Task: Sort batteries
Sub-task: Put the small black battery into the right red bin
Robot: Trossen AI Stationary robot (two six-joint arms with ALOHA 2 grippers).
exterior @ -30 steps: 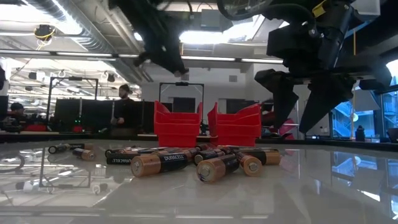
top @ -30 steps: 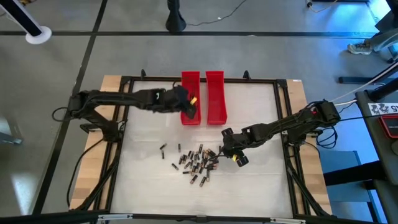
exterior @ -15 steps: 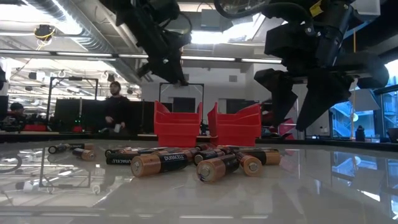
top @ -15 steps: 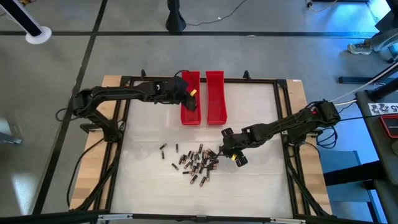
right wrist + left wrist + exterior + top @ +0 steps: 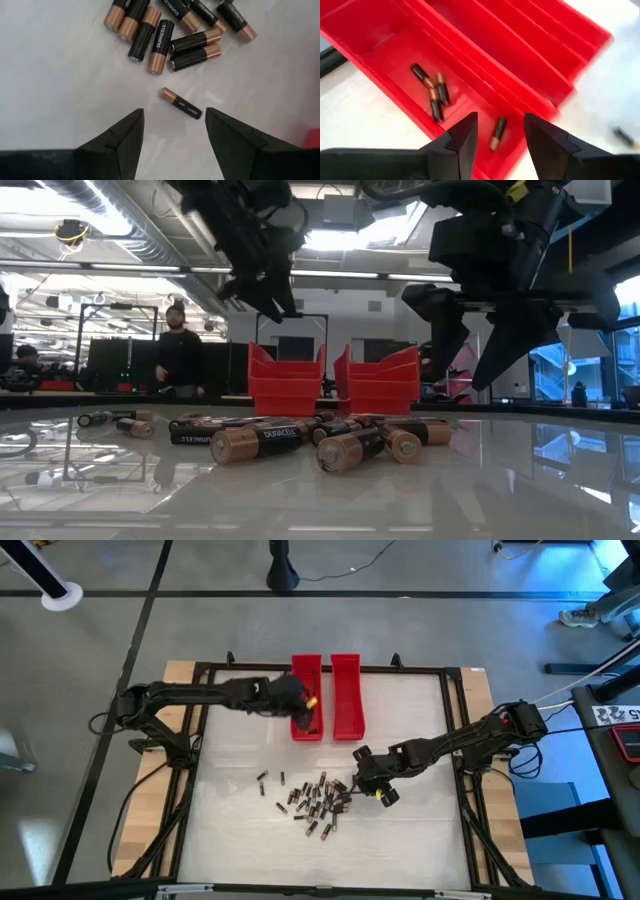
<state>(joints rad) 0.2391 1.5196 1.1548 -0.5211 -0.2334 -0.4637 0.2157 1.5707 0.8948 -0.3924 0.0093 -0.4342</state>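
We are early in the sort, and most of the work lies ahead of us. Our landmark is the pair of long narrow red plastic trays at the far edge of the white surface. In the left wrist view we count four small dark cylinder batteries with coppery ends lying inside the left-hand tray: three bunched together and one a little apart, near the tray's wall. The right-hand tray shows no battery in the part the left wrist view takes in, and the overhead picture is too small for us to tell about the rest.

Our left pincer hovers right over the left-hand tray, its fingers apart and nothing between them, so we judge a drop there is done. Our right pincer hangs well in front of the trays, at the right-hand end of the main pile of loose batteries. Its fingers are spread wide and empty, straddling one slim single battery that lies alone just short of a cluster of fatter ones. We reckon this slim one is the next pick.

Well over twenty batteries lie unsorted on the surface in front of the trays, with a few stragglers off to the pile's left
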